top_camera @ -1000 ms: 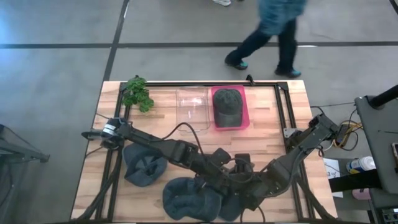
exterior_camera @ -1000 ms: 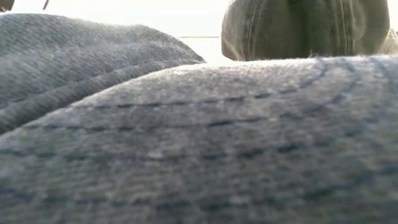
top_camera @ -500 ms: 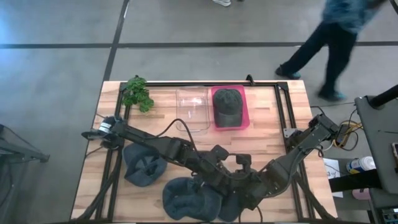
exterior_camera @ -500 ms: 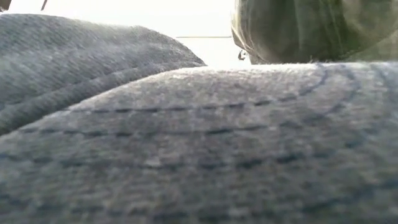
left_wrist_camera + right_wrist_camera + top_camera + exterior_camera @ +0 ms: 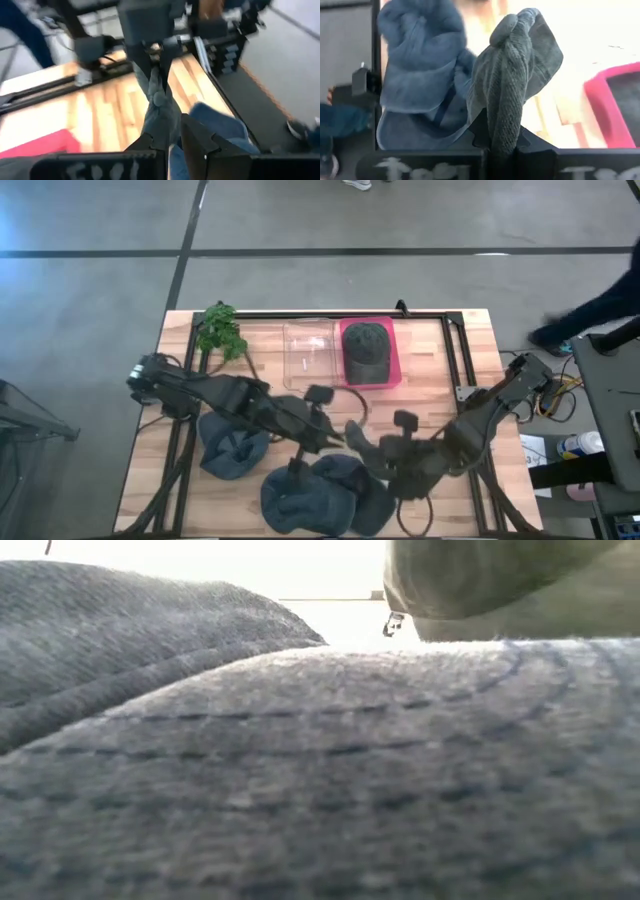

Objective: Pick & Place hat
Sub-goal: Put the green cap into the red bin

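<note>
A grey hat (image 5: 357, 442) hangs bunched from my right gripper over the table's near middle. My left gripper (image 5: 335, 438) is shut on nothing and my right gripper (image 5: 378, 452) on the hat's right end. In the low view only the hat's underside (image 5: 480, 580) shows, high up. A second, dark hat (image 5: 366, 350) lies in the pink tray (image 5: 392, 376) at the far side. Two blue hats (image 5: 232, 448) (image 5: 305, 498) lie on the table near the front edge. My left gripper (image 5: 172, 142) holds nothing between its two fingers. The cloth hangs from the other gripper (image 5: 156, 52) only, clear of the table. My right gripper (image 5: 502, 145) pinches a gathered fold of the grey hat (image 5: 504, 131) between its two fingers, several layers thick. The rest of the hat (image 5: 512, 75) bulges out beyond the fingertips, lifted clear.
A clear container (image 5: 310, 355) stands left of the pink tray, and a green plant (image 5: 220, 328) sits at the far left corner. A blue hat (image 5: 300, 770) fills most of the low view. A person's leg (image 5: 590, 315) shows on the floor at the right.
Both grippers have risen and gone a little toward the far edge, the right one taking the grey hat with it. It now hangs higher, off the blue hats. My left arm has swung, its gripper ending left of the hat. The person has walked off to the right.
</note>
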Controlling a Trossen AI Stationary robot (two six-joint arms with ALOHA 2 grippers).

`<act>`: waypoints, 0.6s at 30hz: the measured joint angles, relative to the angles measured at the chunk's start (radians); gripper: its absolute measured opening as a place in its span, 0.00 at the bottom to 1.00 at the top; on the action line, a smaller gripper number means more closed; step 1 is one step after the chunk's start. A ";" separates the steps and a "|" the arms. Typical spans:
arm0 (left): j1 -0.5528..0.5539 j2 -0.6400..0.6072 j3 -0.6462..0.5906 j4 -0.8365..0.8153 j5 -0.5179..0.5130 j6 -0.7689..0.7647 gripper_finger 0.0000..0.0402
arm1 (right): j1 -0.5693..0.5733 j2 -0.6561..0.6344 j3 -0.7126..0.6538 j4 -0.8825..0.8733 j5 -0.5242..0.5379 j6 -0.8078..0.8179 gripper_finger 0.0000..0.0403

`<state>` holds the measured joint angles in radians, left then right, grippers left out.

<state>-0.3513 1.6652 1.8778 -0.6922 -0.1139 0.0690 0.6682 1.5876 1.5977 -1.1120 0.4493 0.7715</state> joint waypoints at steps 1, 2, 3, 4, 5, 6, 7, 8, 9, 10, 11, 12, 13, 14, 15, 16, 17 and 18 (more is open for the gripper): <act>0.000 -0.022 0.000 0.001 -0.017 -0.018 0.10 | -0.006 -0.018 -0.006 -0.003 0.012 0.012 0.02; 0.000 -0.042 0.000 0.001 -0.032 -0.033 0.10 | -0.013 -0.040 -0.013 -0.008 0.020 0.019 0.02; 0.000 -0.062 0.000 0.001 -0.043 -0.045 0.10 | -0.023 -0.063 -0.020 -0.010 0.026 0.022 0.02; 0.000 -0.077 0.000 0.003 -0.050 -0.057 0.10 | -0.034 -0.089 -0.027 -0.008 0.026 0.022 0.02; 0.000 -0.092 0.000 0.004 -0.055 -0.069 0.10 | -0.048 -0.115 -0.037 -0.007 0.029 0.023 0.02; 0.000 -0.104 -0.004 0.004 -0.060 -0.078 0.10 | -0.063 -0.145 -0.049 -0.007 0.036 0.022 0.02; 0.000 -0.114 -0.012 0.004 -0.063 -0.089 0.10 | -0.081 -0.174 -0.062 -0.007 0.047 0.018 0.02; 0.000 -0.125 -0.023 0.001 -0.063 -0.099 0.10 | -0.103 -0.204 -0.076 -0.007 0.058 0.008 0.02; 0.000 -0.136 -0.037 0.000 -0.064 -0.109 0.10 | -0.128 -0.236 -0.091 -0.005 0.063 -0.005 0.02; 0.000 -0.145 -0.053 -0.001 -0.065 -0.119 0.10 | -0.157 -0.268 -0.105 -0.005 0.065 -0.020 0.02; 0.000 -0.155 -0.069 -0.003 -0.067 -0.126 0.10 | -0.189 -0.300 -0.120 0.000 0.064 -0.041 0.02; 0.000 -0.165 -0.088 -0.003 -0.068 -0.135 0.10 | -0.226 -0.332 -0.135 0.005 0.052 -0.069 0.02; 0.000 -0.174 -0.109 -0.003 -0.068 -0.145 0.10 | -0.266 -0.361 -0.150 0.012 0.027 -0.100 0.02; 0.000 -0.181 -0.131 -0.001 -0.069 -0.152 0.10 | -0.308 -0.385 -0.164 0.021 0.002 -0.134 0.02; 0.000 -0.188 -0.158 -0.001 -0.070 -0.158 0.10 | -0.355 -0.405 -0.179 0.039 -0.027 -0.177 0.02; 0.001 -0.196 -0.184 0.000 -0.073 -0.162 0.10 | -0.401 -0.420 -0.195 0.067 -0.062 -0.225 0.02; 0.001 -0.200 -0.211 0.002 -0.083 -0.168 0.10 | -0.449 -0.430 -0.212 0.095 -0.102 -0.275 0.02; 0.003 -0.206 -0.240 0.008 -0.100 -0.175 0.10 | -0.503 -0.436 -0.230 0.123 -0.153 -0.324 0.02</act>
<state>-0.3485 1.4592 1.6379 -0.6844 -0.2137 -0.1060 0.1654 1.1519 1.3673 -0.9895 0.2960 0.4477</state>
